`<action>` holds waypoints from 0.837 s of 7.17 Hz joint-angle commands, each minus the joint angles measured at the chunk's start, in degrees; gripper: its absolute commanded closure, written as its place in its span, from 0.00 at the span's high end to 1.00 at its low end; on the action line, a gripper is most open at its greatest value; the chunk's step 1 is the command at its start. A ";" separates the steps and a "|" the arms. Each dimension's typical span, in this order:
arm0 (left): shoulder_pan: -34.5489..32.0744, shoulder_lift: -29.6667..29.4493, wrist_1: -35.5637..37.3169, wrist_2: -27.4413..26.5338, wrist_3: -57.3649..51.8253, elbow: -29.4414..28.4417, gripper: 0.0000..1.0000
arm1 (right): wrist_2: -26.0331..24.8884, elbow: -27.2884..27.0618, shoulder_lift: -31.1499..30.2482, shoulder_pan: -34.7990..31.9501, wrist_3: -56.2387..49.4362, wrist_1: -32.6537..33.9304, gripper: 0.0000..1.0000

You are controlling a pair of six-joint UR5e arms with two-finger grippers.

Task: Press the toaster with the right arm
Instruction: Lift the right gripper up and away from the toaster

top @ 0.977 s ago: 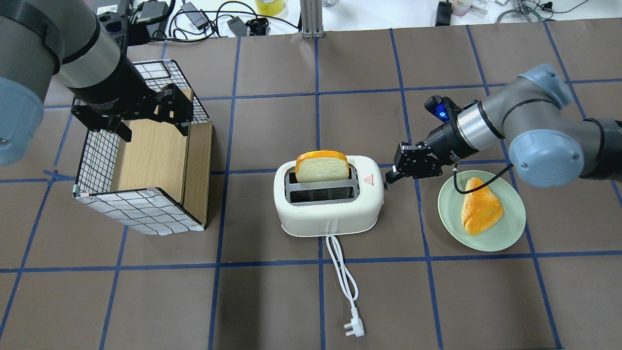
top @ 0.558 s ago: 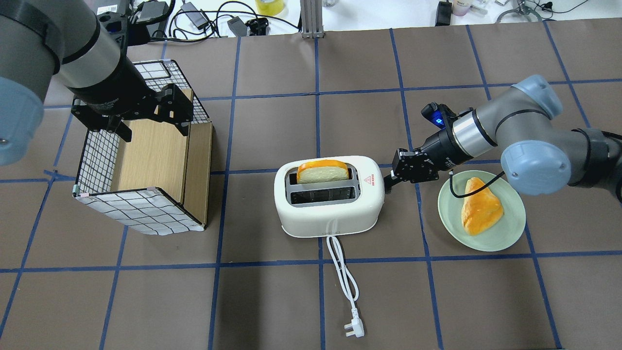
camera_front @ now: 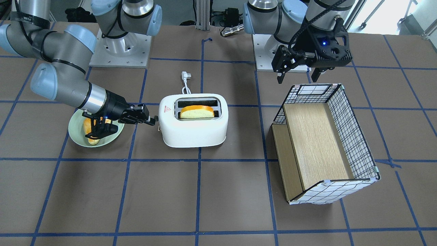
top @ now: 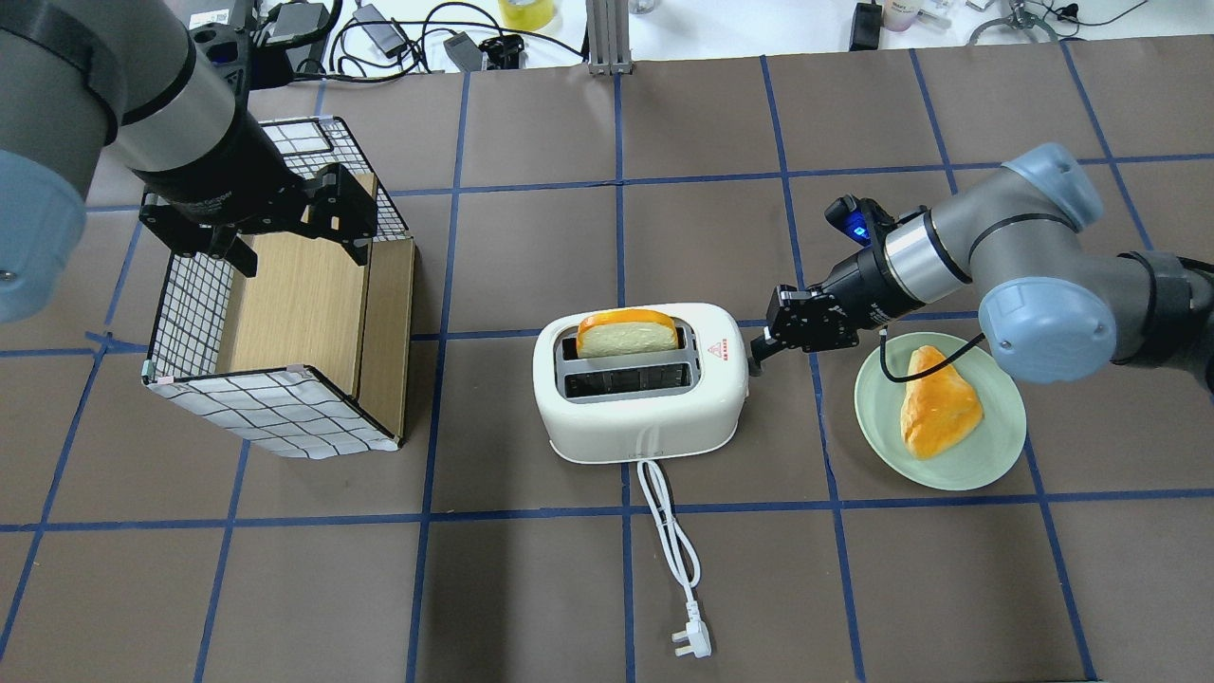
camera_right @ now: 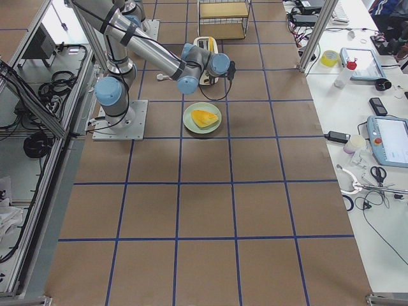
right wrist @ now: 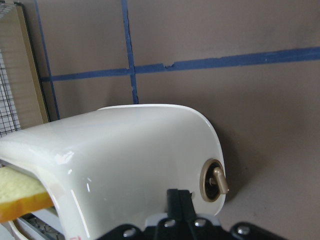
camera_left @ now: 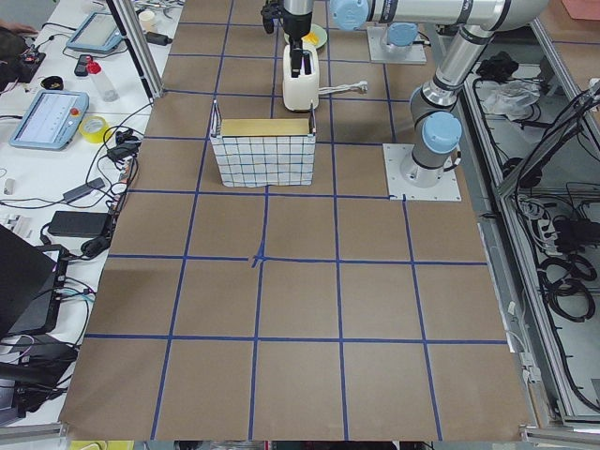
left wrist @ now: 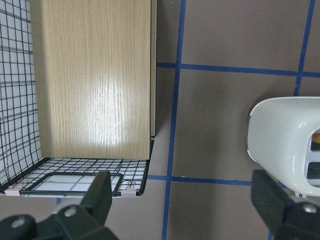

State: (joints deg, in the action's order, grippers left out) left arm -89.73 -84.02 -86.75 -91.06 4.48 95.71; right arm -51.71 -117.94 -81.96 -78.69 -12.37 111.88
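Observation:
The white toaster (top: pixel 645 417) stands mid-table, cord and plug (top: pixel 690 643) trailing toward the near edge. A slice of bread (top: pixel 626 334) sits low in its far slot. My right gripper (top: pixel 756 359) is shut and empty, its tips against the toaster's right end. In the right wrist view the shut fingers (right wrist: pixel 179 200) press on that end beside a brass knob (right wrist: pixel 215 181); the lever is hidden under them. From the front, the right gripper (camera_front: pixel 155 119) touches the toaster (camera_front: pixel 194 131). My left gripper (top: pixel 299 251) hangs open over the grid-patterned box (top: pixel 285 408).
A green plate (top: pixel 996 446) holding a yellow pastry (top: pixel 939 403) lies just right of the toaster, under my right forearm. The box (camera_front: pixel 321 143) lies on its side to the toaster's left. Cables and tools lie along the far table edge.
The bread slice has sunk from standing tall to low in the slot. My right gripper has moved slightly down along the toaster's end and the right elbow shifted a little. The left arm has not moved.

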 commanded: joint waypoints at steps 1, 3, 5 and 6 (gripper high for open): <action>0.00 0.00 0.00 0.00 0.00 0.00 1.00 | -2.23 4.18 -3.45 -0.23 4.79 -4.53 0.00; 0.00 0.00 0.00 0.00 0.00 0.00 1.00 | -9.75 12.95 -6.10 -0.32 6.55 -16.02 0.00; 0.00 0.00 0.00 0.00 0.00 0.00 1.00 | -21.08 25.68 -6.28 -0.67 9.18 -26.66 0.00; 0.09 0.00 0.00 0.00 0.00 0.00 1.00 | -27.15 31.22 -6.28 -2.41 10.77 -29.76 0.00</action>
State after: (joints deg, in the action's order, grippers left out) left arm -89.72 -84.02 -86.75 -91.03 4.48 95.71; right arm -71.53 -93.83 -88.16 -79.70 -3.48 86.90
